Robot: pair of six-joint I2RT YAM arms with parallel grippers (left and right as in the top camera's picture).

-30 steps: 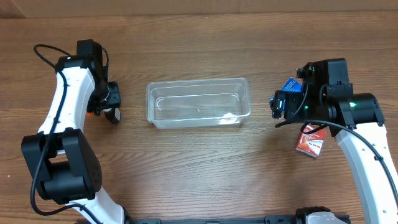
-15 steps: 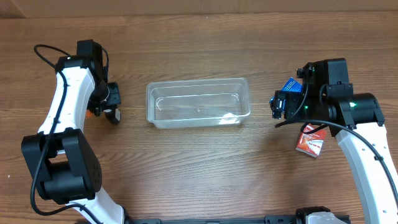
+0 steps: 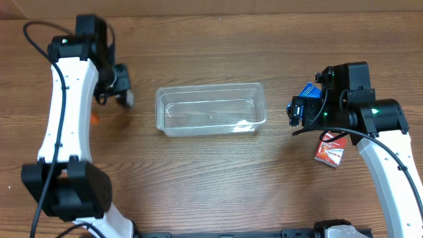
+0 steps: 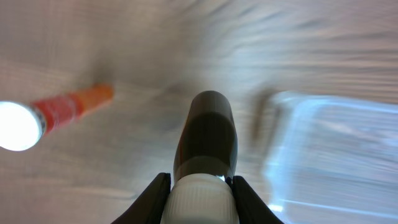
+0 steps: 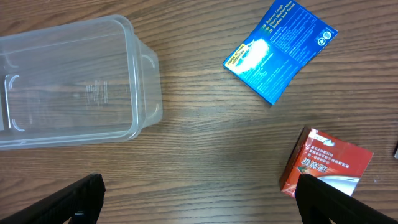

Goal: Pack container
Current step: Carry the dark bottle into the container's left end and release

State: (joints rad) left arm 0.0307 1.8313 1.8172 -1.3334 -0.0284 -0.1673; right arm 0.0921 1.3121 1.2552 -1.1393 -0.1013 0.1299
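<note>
Overhead view: clear, round-cornered container (image 3: 211,88) lies on worktop (image 3: 211,172), between claws. Left claw (image 3: 124,96) pinches dark bottle (image 4: 205,140); right claw (image 5: 200,202) stands spread.

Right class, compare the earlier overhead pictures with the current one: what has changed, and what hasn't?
The left gripper, shut on a dark bottle with a white cap, has risen and swung away from the robot's base, leaving the orange tube lying behind. The container, blue packet, red box and open right gripper stayed put.
</note>
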